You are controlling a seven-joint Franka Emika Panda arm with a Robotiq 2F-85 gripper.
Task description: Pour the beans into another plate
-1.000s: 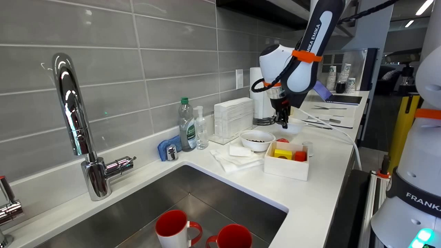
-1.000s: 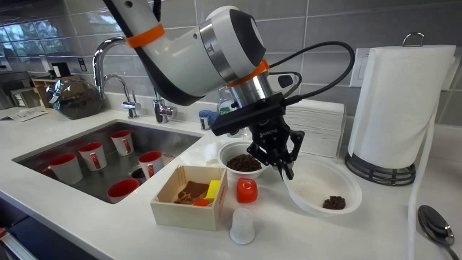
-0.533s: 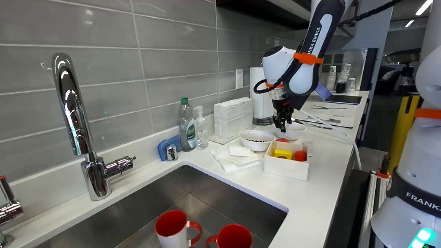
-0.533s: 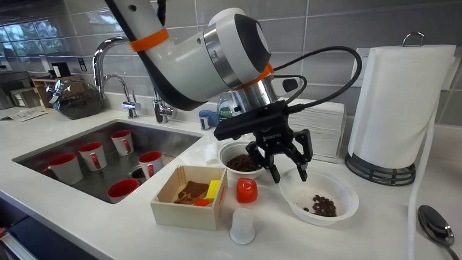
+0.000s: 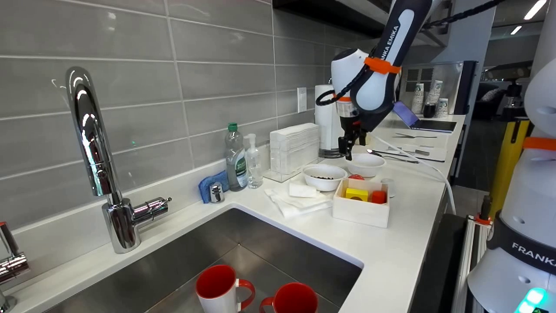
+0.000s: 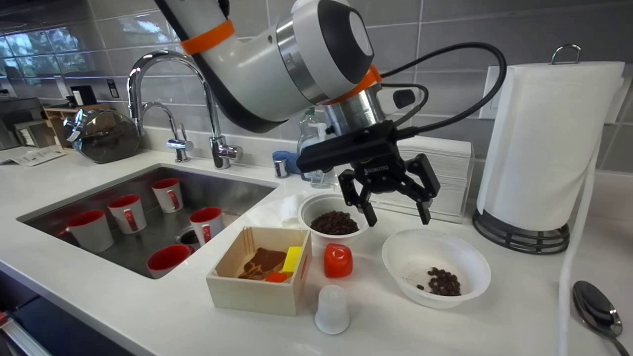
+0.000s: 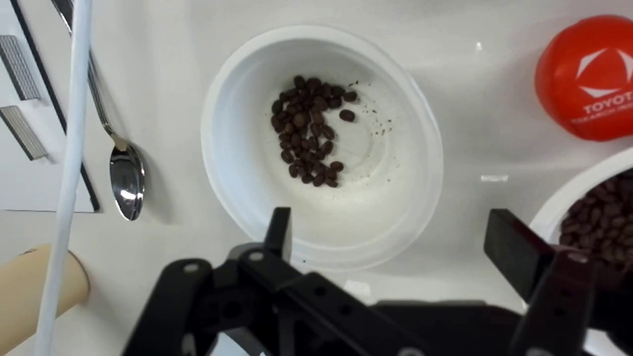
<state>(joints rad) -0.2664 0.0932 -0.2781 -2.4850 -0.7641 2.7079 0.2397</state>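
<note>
White bowls hold beans (image 7: 299, 120) in an exterior view.

Brown beans (image 7: 300, 120) lie clustered in a white bowl (image 7: 368, 202) near the spread jaws.

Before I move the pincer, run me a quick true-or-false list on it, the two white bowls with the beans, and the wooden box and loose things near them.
1. The pincer is open, with nothing held in it. True.
2. The box-side white bowl holds more beans than the spoon-side white bowl. True.
3. The beans all lie in one bowl. False: each of the two white bowls holds some.
4. The rounded red item and the spoon are both outside the wooden box. True.
5. A green block shows in the wooden box. False: a yellow block and a red block show there.
</note>
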